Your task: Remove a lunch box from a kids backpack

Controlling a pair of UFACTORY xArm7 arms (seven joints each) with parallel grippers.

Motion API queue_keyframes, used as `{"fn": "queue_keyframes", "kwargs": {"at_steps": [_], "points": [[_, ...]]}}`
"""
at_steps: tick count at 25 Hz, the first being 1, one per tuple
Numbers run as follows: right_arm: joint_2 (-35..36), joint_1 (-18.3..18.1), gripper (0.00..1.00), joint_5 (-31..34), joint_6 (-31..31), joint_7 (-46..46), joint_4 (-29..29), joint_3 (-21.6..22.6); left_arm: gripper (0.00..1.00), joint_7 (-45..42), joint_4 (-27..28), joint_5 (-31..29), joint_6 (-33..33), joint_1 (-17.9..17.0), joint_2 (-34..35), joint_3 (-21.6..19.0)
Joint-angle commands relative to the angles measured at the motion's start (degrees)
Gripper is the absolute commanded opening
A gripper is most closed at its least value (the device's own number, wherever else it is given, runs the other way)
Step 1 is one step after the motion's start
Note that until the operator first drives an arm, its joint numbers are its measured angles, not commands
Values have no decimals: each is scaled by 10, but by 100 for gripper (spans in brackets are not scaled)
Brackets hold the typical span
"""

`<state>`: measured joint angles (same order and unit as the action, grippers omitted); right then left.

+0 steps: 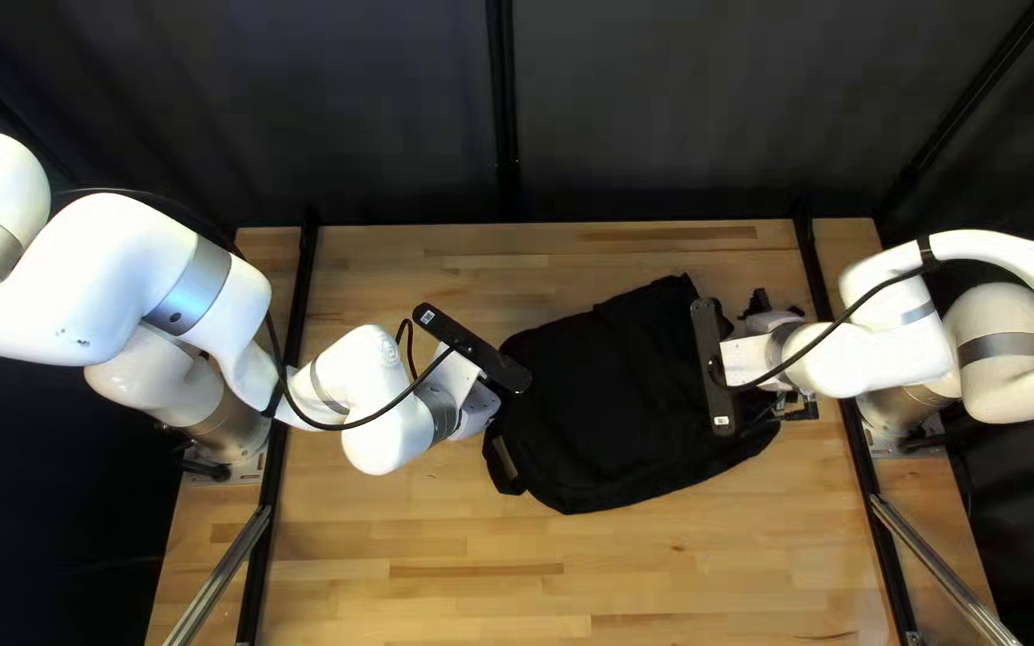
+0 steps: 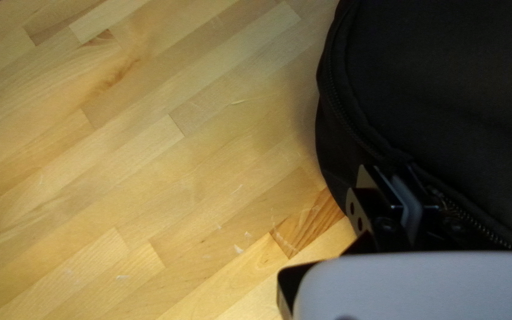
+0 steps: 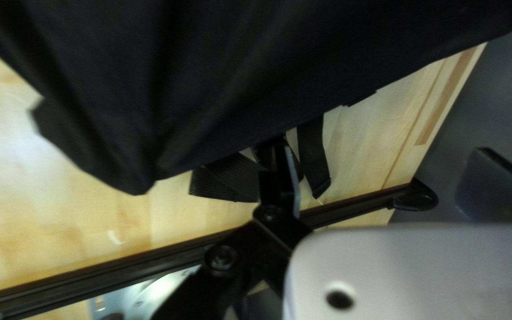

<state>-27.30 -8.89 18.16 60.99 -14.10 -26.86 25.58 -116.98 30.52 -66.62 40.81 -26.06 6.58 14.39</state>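
Observation:
The black backpack (image 1: 613, 395) lies on the table between both arms. My left gripper (image 1: 475, 404) is at its left side, fingertips hidden under the camera bar; my right gripper (image 1: 747, 359) meets its right end. In the left wrist view, my left gripper (image 2: 395, 178) is shut on the backpack (image 2: 445, 89) at the edge seam, where a zipper (image 2: 481, 227) runs. In the right wrist view, my right gripper (image 3: 277, 148) is open at the edge of the backpack (image 3: 208, 77), beside webbing straps (image 3: 226, 178). No lunch box shows; the bag's inside is hidden.
Bare wooden tabletop (image 1: 445, 574) stretches in front of the backpack. Black rails (image 1: 272, 503) run along both table sides, with a dark curtain (image 1: 661, 108) behind the far edge. A strap end (image 3: 314, 160) hangs close beside my right gripper.

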Motion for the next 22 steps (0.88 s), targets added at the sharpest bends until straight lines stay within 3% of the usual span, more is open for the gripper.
{"fn": "queue_keyframes", "kwargs": {"at_steps": [1,6,12,16,22], "points": [[119,7,100,5,-18,-127,-88,78,0,0,-2,1,0,0,1,0],[236,3,100,79,-88,-230,-149,99,0,-12,0,-3,-5,-2,-11,-2],[348,9,100,159,-140,-321,-230,78,0,-26,-3,-11,-4,-4,-12,-5],[417,23,100,178,-104,-377,-299,59,0,-29,-2,-15,-7,-3,-15,-5],[439,44,100,181,-58,-433,-339,56,0,-26,-8,-16,-4,-3,-6,-5]]}}
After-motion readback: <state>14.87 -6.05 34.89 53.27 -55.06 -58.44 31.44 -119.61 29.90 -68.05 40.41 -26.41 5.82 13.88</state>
